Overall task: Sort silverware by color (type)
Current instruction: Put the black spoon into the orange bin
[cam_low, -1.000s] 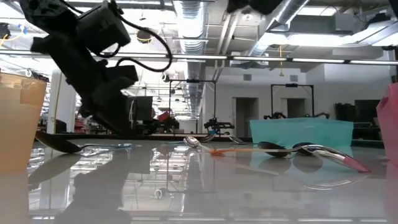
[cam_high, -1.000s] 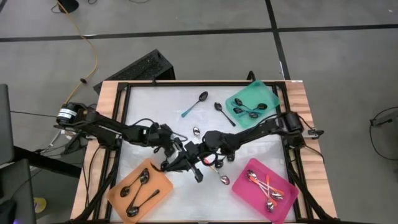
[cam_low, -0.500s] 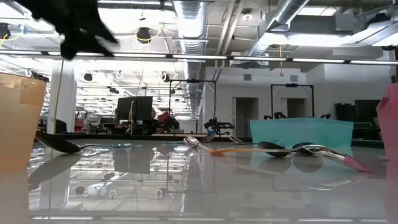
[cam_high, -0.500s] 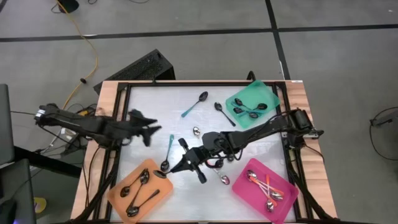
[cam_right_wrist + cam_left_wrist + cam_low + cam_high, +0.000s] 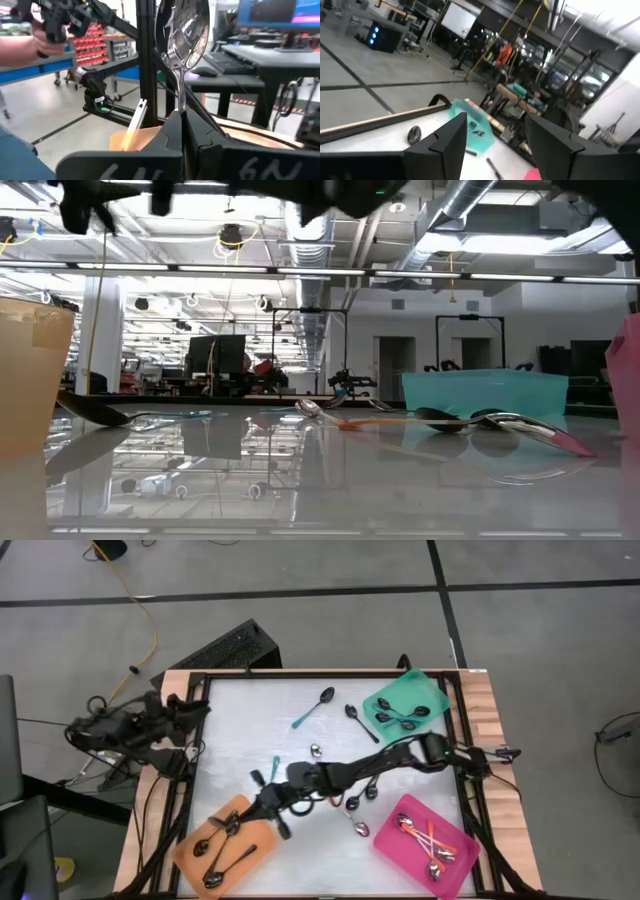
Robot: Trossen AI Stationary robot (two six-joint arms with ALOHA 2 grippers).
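Note:
My right gripper (image 5: 260, 812) reaches across the table to the far corner of the orange tray (image 5: 250, 858) and is shut on an all-silver spoon (image 5: 182, 30). Other silver spoons lie in that tray. My left gripper (image 5: 496, 120) stands open with nothing in it, drawn back over the table's left edge (image 5: 198, 712). Loose silverware lies flat on the white table: two teal-handled spoons (image 5: 313, 708) (image 5: 275, 772), a dark spoon (image 5: 360, 723) and small spoons (image 5: 358, 827) near the middle. My right gripper pinches the silver spoon's thin handle (image 5: 180, 107) between its two fingers. The fingers lie about level, coming from the table's right. The spoon sticks out past the fingertips with its bowl (image 5: 184, 27) at the free end, lifted clear over the orange tray.
The teal tray (image 5: 425, 690) at the far right and the pink tray (image 5: 400, 852) at the near right hold more spoons. A black frame (image 5: 300, 675) runs round the white surface. In the right wrist view a person's hand (image 5: 42, 42) shows beyond the table.
My left gripper has left the table's middle, rising and drawing back to the left edge, still open. My right gripper has carried the silver spoon from the middle toward the near left, up to the orange tray.

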